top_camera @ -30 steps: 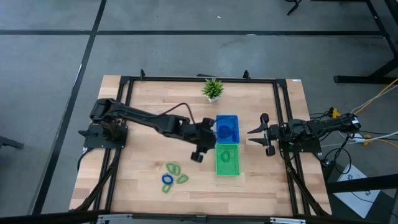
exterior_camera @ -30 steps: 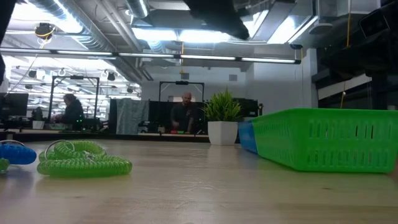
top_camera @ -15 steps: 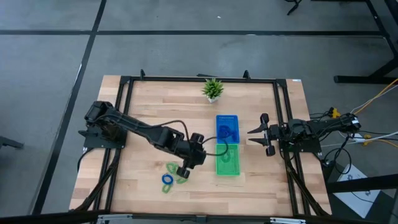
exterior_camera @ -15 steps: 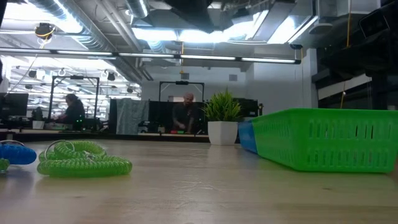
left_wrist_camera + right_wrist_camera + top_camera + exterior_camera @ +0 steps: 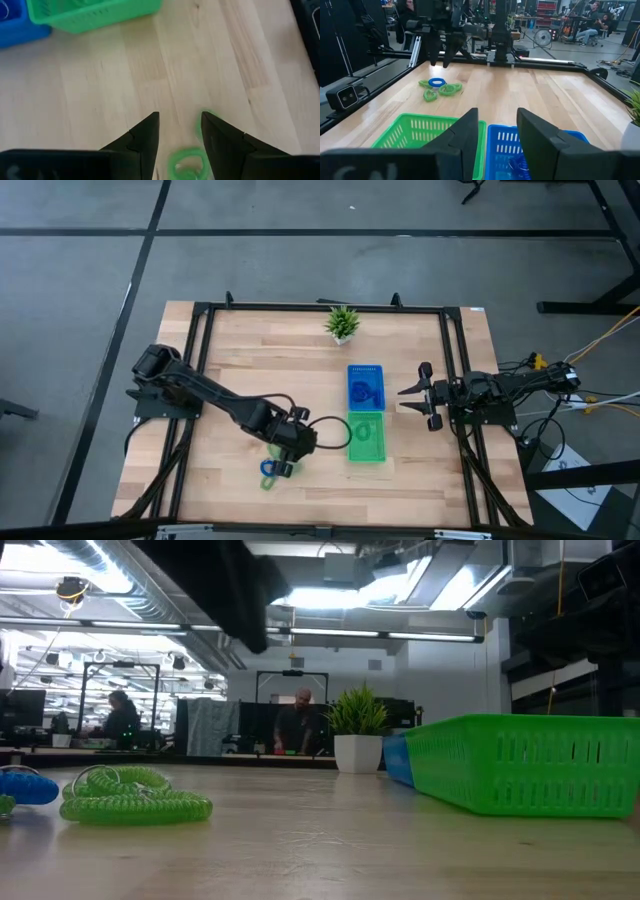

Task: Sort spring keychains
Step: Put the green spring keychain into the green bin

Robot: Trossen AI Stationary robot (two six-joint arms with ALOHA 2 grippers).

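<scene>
**Left gripper open over loose keychain cluster**

While a few spring keychains lie loose on the wood, the rest sit in the trays. Loose cluster: small coiled loops, light green ones (image 5: 278, 450) and one blue ring (image 5: 268, 469), bunched together near the front of the table (image 5: 230, 360). Low view shows a green coil (image 5: 135, 802) as a ribbed springy loop lying flat, the blue one (image 5: 25, 786) just beside it. Right wrist view shows the blue ring (image 5: 437, 82) with green loops touching around it.

Left gripper (image 5: 288, 461) hangs right over this cluster, fingers apart, nothing between them. Left wrist view: one green loop (image 5: 187, 162) sits in the gap just below the fingertips (image 5: 150, 131), a second green loop partly hidden behind the other finger. No contact visible.

Blue tray (image 5: 365, 385) holds blue coiled keychains (image 5: 361, 391); green tray (image 5: 367, 438) touching it holds a green loop (image 5: 363, 433). Both trays well beyond the left fingertips.

Right gripper (image 5: 405, 394) waits at the table's right edge, beside the blue tray, fingers spread, empty. Small potted plant (image 5: 342, 322) at the far edge.
</scene>
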